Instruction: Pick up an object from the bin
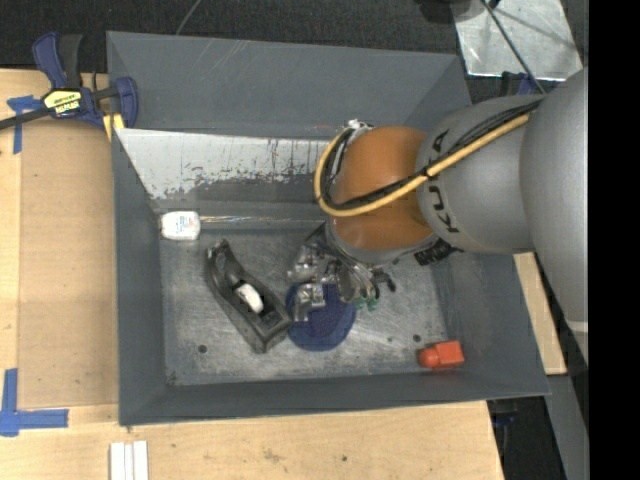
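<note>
The arm comes in from the right, its orange wrist cover (378,190) hanging above the middle of the grey bin (138,308). Below the cover, the gripper (318,290) is down at the bin floor, right over the upper edge of a dark blue, rounded, flattish thing (324,332) that lies just below the centre of the bin. The metal parts overlap the blue thing's top, and I cannot tell how far the gripper is open or whether it has hold of anything. 3 other things lie on the floor. A long black device with a white piece on it (240,298) lies slantwise just left of the gripper, its lower end beside the blue thing. A small white object (181,226) sits near the back-left corner, and an orange-red block (440,355) sits near the front right, well apart from the gripper.
</note>
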`<state>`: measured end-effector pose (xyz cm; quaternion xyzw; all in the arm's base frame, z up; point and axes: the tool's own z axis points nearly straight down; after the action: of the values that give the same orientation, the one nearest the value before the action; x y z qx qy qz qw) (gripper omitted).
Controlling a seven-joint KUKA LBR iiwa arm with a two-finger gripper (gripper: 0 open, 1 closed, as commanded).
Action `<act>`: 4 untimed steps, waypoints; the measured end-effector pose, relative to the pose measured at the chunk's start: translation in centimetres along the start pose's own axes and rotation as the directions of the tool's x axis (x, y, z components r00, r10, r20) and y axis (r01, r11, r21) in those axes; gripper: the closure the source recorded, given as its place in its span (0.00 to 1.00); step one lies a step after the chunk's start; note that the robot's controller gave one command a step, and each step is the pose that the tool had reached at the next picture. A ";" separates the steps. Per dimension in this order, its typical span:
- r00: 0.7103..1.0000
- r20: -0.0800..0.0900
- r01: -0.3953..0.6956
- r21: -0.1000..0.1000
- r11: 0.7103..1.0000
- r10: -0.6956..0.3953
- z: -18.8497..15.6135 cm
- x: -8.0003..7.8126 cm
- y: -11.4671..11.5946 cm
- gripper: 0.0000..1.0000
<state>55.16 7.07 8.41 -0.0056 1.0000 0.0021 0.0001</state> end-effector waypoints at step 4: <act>0.942 0.012 0.335 0.004 0.942 -0.335 0.4 0.6 2.2 1.00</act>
<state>54.50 9.30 7.98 -0.1754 0.9845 0.0011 0.0065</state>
